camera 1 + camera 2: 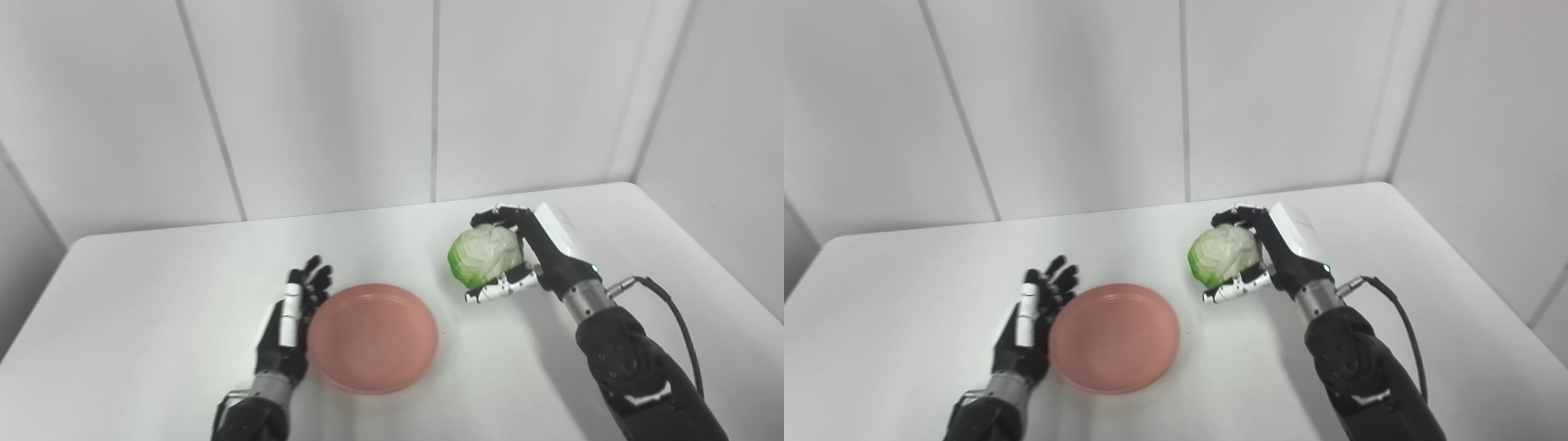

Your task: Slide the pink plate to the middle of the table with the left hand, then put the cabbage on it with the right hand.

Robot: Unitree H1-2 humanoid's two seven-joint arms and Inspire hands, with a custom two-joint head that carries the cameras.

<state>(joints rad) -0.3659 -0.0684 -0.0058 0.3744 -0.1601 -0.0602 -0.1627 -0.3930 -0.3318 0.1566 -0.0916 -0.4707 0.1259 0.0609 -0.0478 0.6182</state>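
Note:
The pink plate point(372, 335) lies flat on the white table point(153, 288), near its middle and toward the front. My left hand point(293, 318) is open, fingers straight, its edge against the plate's left rim. My right hand point(527, 257) is shut on the cabbage point(485, 255), a pale green and white head, with fingers around its far side and thumb along its near side. The cabbage is to the right of and behind the plate, apart from it; I cannot tell if it rests on the table or is lifted.
A black cable point(677, 324) loops from my right wrist over the table's right side. White wall panels stand behind the table's far edge. The table's right edge runs close to my right arm.

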